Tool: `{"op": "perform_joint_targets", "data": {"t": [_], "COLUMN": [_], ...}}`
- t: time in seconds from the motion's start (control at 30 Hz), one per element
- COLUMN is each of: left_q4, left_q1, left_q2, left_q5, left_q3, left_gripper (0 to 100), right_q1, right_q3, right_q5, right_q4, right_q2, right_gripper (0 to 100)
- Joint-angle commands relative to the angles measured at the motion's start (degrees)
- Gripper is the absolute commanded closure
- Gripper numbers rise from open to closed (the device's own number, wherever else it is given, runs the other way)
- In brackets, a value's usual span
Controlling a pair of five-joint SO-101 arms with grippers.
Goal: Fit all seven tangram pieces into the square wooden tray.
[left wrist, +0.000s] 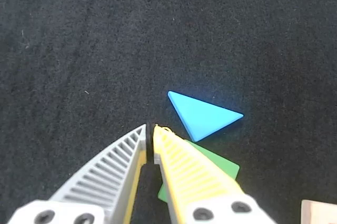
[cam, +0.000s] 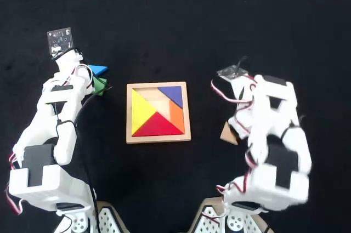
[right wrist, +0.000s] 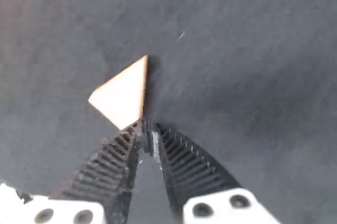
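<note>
Tray: mid-table, holding 4 pieces: yellow triangle, red triangle, dark blue piece, orange piece.
Loose pieces: light blue triangle and green piece towards table's left edge; tan triangle towards right edge.
Left gripper: pinched closed, empty, just beside green piece.
Right gripper: closed, empty, tips at tan triangle's corner.

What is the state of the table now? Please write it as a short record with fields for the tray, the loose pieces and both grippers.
tray: square wooden tray, middle of the table, part of its floor bare
pieces in tray: yellow triangle, red triangle, orange piece, dark blue triangle
loose, left side: light blue triangle, green piece, close together
loose, right side: tan triangle
left gripper: shut, empty, beside the green piece
right gripper: shut, tips at a corner of the tan triangle
pieces not yet placed: three
</note>
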Motion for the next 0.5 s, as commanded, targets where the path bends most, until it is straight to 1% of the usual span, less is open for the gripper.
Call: {"op": "perform_joint_targets", "data": {"t": [0.0,0.07,0.1,0.13,0.2,0.23,0.27,0.37,0.47], "left_q4": [-0.1,-0.1,-0.1,-0.1,-0.1,-0.1,-0.1,-0.1,-0.1], "left_q1": [0.7,0.7,0.7,0.7,0.7,0.7,0.7,0.6,0.6], "left_q2": [-0.3,-0.3,-0.3,-0.3,-0.3,-0.3,-0.3,-0.3,-0.3], "left_q5": [0.5,0.5,0.5,0.5,0.5,0.5,0.5,0.5,0.5], "left_q3": [-3.4,-3.4,-3.4,-3.4,-3.4,-3.4,-3.4,-3.4,-3.4], "left_gripper": [96,96,96,96,96,96,96,96,96], "right_q1": [0.4,-0.9,-2.0,-3.2,-4.7,-5.2,-5.6,-8.5,-11.6], "right_q3": [5.9,11.3,13.8,16.0,19.8,21.1,22.0,22.1,19.9], "right_q5": [1.1,0.4,-1.7,-4.8,-11.0,-13.0,-14.0,-12.1,-11.2], "right_q4": [-2.3,-3.7,-4.6,-4.7,-4.7,-4.7,-4.7,-2.7,-0.4], "right_q2": [-14.8,-23.3,-27.3,-30.9,-36.9,-38.8,-40.0,-38.8,-33.9], "right_gripper": [98.8,98.5,97.6,94.7,84.7,80.2,77.9,78.9,78.6]}}
